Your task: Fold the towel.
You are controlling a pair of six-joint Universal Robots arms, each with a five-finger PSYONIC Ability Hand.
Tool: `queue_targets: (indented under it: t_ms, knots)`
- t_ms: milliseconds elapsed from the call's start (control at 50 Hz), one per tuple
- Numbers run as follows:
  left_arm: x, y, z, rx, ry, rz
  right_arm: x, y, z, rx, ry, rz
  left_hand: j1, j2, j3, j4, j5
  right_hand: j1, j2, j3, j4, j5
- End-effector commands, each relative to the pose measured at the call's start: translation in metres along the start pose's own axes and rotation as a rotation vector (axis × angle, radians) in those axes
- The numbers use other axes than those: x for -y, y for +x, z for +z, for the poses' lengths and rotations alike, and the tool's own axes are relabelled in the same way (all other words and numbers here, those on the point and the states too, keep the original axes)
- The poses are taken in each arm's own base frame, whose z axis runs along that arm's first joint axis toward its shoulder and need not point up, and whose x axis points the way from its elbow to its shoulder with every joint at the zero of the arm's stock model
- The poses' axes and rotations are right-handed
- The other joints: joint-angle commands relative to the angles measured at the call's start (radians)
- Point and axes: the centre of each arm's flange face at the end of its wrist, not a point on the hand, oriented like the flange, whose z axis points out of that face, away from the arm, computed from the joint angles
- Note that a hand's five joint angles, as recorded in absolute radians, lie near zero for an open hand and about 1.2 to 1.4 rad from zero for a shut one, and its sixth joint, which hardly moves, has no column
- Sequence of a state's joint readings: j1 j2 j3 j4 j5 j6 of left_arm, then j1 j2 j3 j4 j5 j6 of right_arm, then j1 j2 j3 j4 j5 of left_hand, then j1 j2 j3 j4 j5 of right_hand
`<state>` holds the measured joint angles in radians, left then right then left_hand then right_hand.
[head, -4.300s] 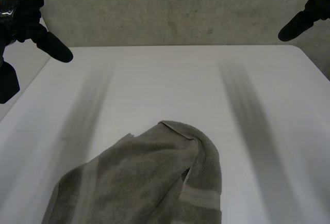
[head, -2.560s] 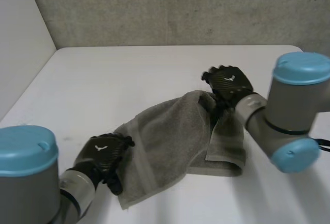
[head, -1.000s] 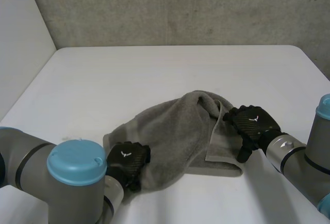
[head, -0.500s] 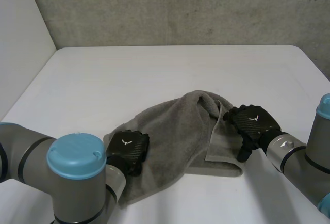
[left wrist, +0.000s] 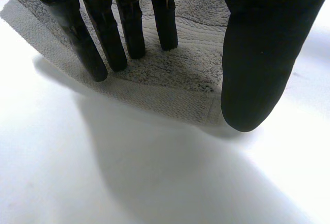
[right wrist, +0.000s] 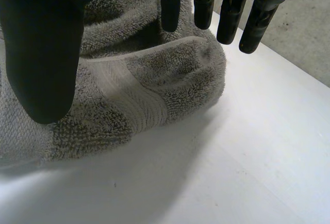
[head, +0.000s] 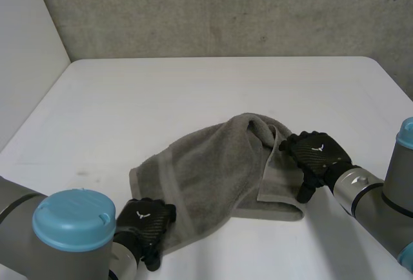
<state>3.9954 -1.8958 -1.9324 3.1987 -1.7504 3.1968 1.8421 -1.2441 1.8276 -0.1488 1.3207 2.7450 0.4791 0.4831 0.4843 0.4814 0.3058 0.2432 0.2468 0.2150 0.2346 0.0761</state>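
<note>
At the near left of the white table (head: pixel 193 93), the left hand (head: pixel 145 223) sits at the near corner of the rumpled grey towel (head: pixel 213 164), its fingers (left wrist: pixel 129 28) closing on it. Farther back on the right, the right hand (head: pixel 315 156) sits at the towel's folded right edge, fingers (right wrist: pixel 229 17) straight and released.
</note>
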Motion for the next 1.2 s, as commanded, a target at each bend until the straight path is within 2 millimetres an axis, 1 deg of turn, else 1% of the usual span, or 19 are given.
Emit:
queue_targets:
  t_ms: [20,220,560,600,620,660,680,700,860,900,940,960,980,1000,1040,1100,1120,1180,1200]
  knots:
    - [0.002,0.001,0.005,0.001,0.035,-0.006,-0.001,0.0,0.0,0.001,-0.002,0.0,0.081,0.077,0.076,0.079,0.08,-0.069,-0.072,-0.04,-0.06,-0.076]
    - [0.003,0.002,0.017,0.006,0.083,-0.017,-0.002,-0.002,-0.001,0.004,-0.006,0.0,0.283,0.279,0.278,0.281,0.282,-0.069,-0.072,-0.04,-0.06,-0.076]
    - [0.008,0.004,0.035,0.009,0.114,-0.024,-0.002,-0.001,-0.001,0.002,-0.005,-0.001,0.471,0.467,0.466,0.469,0.47,-0.069,-0.072,-0.04,-0.06,-0.076]
    - [0.011,0.004,0.036,0.01,0.126,-0.025,-0.002,-0.001,-0.001,0.002,-0.005,-0.001,0.606,0.602,0.6,0.603,0.604,-0.069,-0.072,-0.04,-0.06,-0.076]
    - [0.011,0.004,0.036,0.01,0.126,-0.025,-0.002,-0.001,-0.001,0.002,-0.005,-0.001,0.606,0.602,0.601,0.604,0.605,-0.069,-0.072,-0.04,-0.06,-0.076]
    - [0.018,0.002,0.037,0.016,0.151,-0.033,-0.002,-0.001,-0.001,0.002,-0.005,-0.001,0.822,0.818,0.817,0.82,0.821,-0.069,-0.072,-0.04,-0.06,-0.076]
    - [0.019,0.002,0.037,0.016,0.151,-0.033,-0.002,-0.001,-0.001,0.002,-0.005,-0.001,0.824,0.82,0.818,0.821,0.822,-0.069,-0.072,-0.04,-0.06,-0.076]
    - [0.023,0.002,0.037,0.019,0.167,-0.036,-0.002,-0.001,-0.001,0.002,-0.004,-0.001,0.916,0.912,0.911,0.914,0.915,-0.069,-0.072,-0.04,-0.06,-0.076]
    - [0.044,-0.001,0.031,0.029,0.26,-0.042,0.002,0.003,0.0,-0.01,0.007,-0.001,0.917,0.913,0.912,0.915,0.916,-0.069,-0.072,-0.04,-0.06,-0.076]
    - [0.051,-0.005,0.029,0.041,0.283,-0.032,0.002,0.006,0.0,-0.018,0.008,0.002,0.917,0.913,0.912,0.915,0.916,-0.069,-0.072,-0.04,-0.06,-0.076]
    - [0.069,-0.02,0.021,0.088,0.342,-0.021,0.005,0.015,0.001,-0.041,0.003,0.012,0.917,0.913,0.912,0.915,0.916,-0.069,-0.072,-0.04,-0.06,-0.076]
    - [0.069,-0.02,0.021,0.089,0.342,-0.021,0.005,0.015,0.001,-0.041,0.003,0.013,0.917,0.913,0.912,0.915,0.916,-0.069,-0.072,-0.04,-0.06,-0.076]
    - [0.079,-0.029,0.016,0.116,0.373,-0.019,0.006,0.02,0.001,-0.056,0.002,0.024,0.917,0.913,0.912,0.915,0.916,-0.069,-0.072,-0.04,-0.06,-0.076]
    - [0.079,-0.029,0.016,0.117,0.373,-0.019,0.008,0.021,-0.002,-0.056,-0.012,0.031,0.917,0.913,0.912,0.915,0.916,-0.069,-0.072,-0.04,-0.06,-0.076]
    - [0.092,-0.042,0.009,0.158,0.415,-0.015,0.011,0.022,-0.008,-0.052,-0.032,0.038,0.917,0.913,0.912,0.915,0.916,-0.069,-0.072,-0.04,-0.06,-0.076]
    - [0.1,-0.054,0.009,0.194,0.434,-0.027,0.012,0.02,-0.018,-0.024,-0.077,0.061,0.917,0.913,0.912,0.915,0.916,-0.069,-0.072,-0.04,-0.06,-0.076]
    - [0.1,-0.054,0.009,0.194,0.434,-0.027,0.012,0.02,-0.018,-0.024,-0.077,0.061,0.917,0.913,0.912,0.915,0.916,-0.069,-0.072,-0.04,-0.06,-0.076]
    - [0.101,-0.074,0.016,0.247,0.425,-0.052,0.005,0.008,-0.023,0.045,-0.089,0.084,0.917,0.913,0.912,0.915,0.916,-0.069,-0.072,-0.04,-0.06,-0.076]
    - [0.101,-0.074,0.016,0.247,0.425,-0.052,0.005,0.008,-0.023,0.045,-0.089,0.084,0.917,0.913,0.912,0.915,0.916,-0.069,-0.072,-0.04,-0.06,-0.076]
